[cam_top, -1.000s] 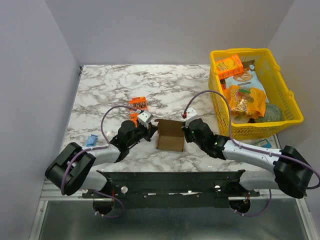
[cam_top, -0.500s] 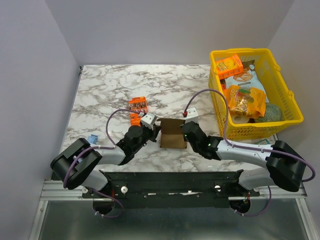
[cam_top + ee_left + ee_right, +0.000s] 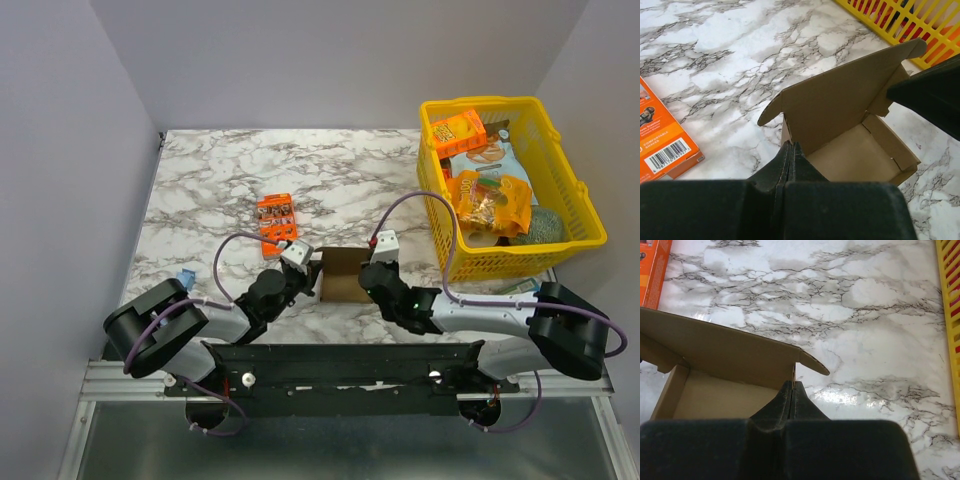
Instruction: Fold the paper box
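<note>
Near the middle of the worktop [image 3: 220,170] at its near edge, the open paper box [image 3: 343,272] was held, its left wall pinched by the left gripper [image 3: 791,150], its right wall by the right gripper [image 3: 792,386]

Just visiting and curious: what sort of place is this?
Likely a robotics lab test cell: bare grey walls enclose a marble-patterned table, robot arms are bolted at its near edge, and a yellow basket holds snack packets.
</note>
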Robot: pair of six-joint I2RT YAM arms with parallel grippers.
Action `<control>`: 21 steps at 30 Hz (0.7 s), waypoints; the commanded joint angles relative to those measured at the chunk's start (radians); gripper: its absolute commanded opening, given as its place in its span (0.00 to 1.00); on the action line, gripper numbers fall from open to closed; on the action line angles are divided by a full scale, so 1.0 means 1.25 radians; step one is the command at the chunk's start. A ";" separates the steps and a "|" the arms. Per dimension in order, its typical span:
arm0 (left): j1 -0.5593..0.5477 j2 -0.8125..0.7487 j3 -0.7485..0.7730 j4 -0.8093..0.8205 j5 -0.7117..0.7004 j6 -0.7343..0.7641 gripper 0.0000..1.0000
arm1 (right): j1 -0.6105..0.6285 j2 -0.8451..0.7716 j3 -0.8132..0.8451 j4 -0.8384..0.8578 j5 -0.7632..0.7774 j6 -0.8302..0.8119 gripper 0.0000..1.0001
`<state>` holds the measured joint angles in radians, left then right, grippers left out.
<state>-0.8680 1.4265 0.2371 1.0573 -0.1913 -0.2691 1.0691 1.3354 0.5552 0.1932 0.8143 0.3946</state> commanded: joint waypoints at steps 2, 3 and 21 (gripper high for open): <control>-0.058 0.010 -0.012 0.078 0.022 -0.015 0.00 | 0.049 0.021 -0.005 0.092 0.001 0.078 0.01; -0.060 0.010 -0.008 0.071 0.012 -0.014 0.00 | 0.060 0.025 -0.006 0.085 0.010 0.090 0.01; -0.135 -0.039 0.015 -0.158 -0.165 -0.198 0.00 | 0.140 0.026 -0.002 -0.071 0.113 0.250 0.01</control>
<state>-0.9867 1.4048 0.2462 0.9745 -0.3992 -0.3717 1.1957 1.3544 0.5365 0.1192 0.9783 0.6018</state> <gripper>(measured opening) 0.007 0.013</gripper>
